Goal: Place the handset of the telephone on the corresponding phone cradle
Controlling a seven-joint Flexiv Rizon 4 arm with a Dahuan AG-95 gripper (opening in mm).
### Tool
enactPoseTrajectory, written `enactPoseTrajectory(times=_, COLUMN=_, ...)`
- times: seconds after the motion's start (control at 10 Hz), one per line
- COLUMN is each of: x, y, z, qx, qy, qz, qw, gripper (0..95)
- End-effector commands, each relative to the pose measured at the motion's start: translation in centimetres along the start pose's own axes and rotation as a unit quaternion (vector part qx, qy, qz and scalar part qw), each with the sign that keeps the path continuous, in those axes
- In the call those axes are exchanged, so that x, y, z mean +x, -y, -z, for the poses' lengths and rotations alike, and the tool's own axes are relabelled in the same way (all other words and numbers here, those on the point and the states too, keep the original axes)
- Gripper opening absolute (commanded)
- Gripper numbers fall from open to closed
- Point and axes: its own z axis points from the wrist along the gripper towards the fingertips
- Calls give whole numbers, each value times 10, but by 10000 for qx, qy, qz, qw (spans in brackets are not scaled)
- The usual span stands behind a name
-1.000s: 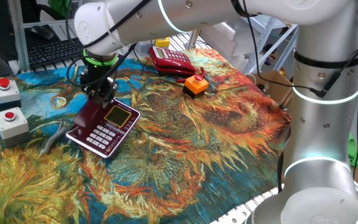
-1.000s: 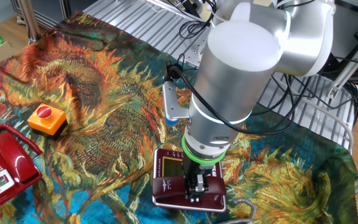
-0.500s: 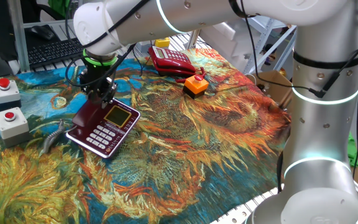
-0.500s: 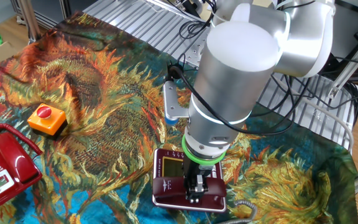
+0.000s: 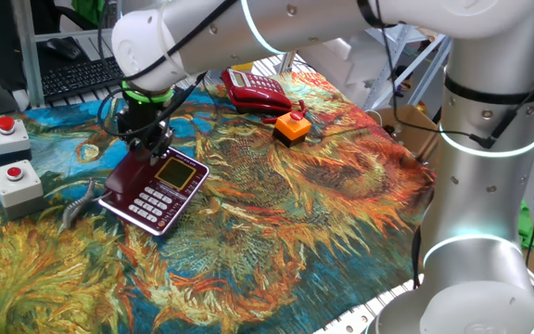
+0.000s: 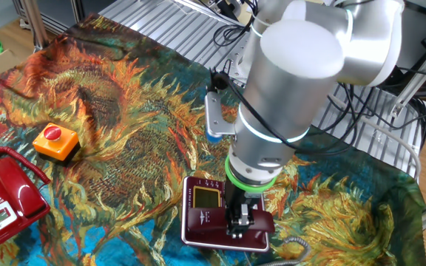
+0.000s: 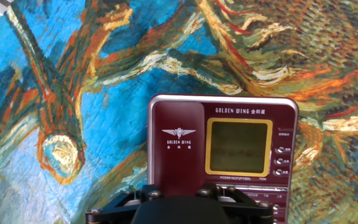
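Handset (image 6: pixel 248 224) sits under the pincer (image 6: pixel 239 225) right along the cradle side of the maroon telephone (image 5: pixel 154 186), and from both fixed views it looks seated, or very nearly so, on the phone cradle (image 7: pixel 176 140). The pincer points straight down with its jaws narrow around the handset, though whether they are gripping or merely bracketing it cannot be told. The grey coiled cord (image 5: pixel 80 206) trails off onto the sunflower cloth on the bench (image 5: pixel 323 195). Judgement call: this is the placing step at its end. What the next move calls for is spreading the jaws, then a clean vertical lift so nothing drags the handset askew.
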Motion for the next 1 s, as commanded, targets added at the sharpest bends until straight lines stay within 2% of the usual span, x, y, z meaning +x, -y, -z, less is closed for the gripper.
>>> enactPoseTrajectory(times=0.1, x=0, y=0, z=-3, qx=31, qy=58, qz=9, qw=10000, gripper=0)
enactPoseTrajectory(times=0.6, x=2, y=-3, z=-15, qx=-16, qy=134, qz=14, qw=9999, gripper=0)
enactPoseTrajectory(times=1.0, x=4, y=-1, z=-22, qx=52, qy=280, qz=67, qw=9996, gripper=0)
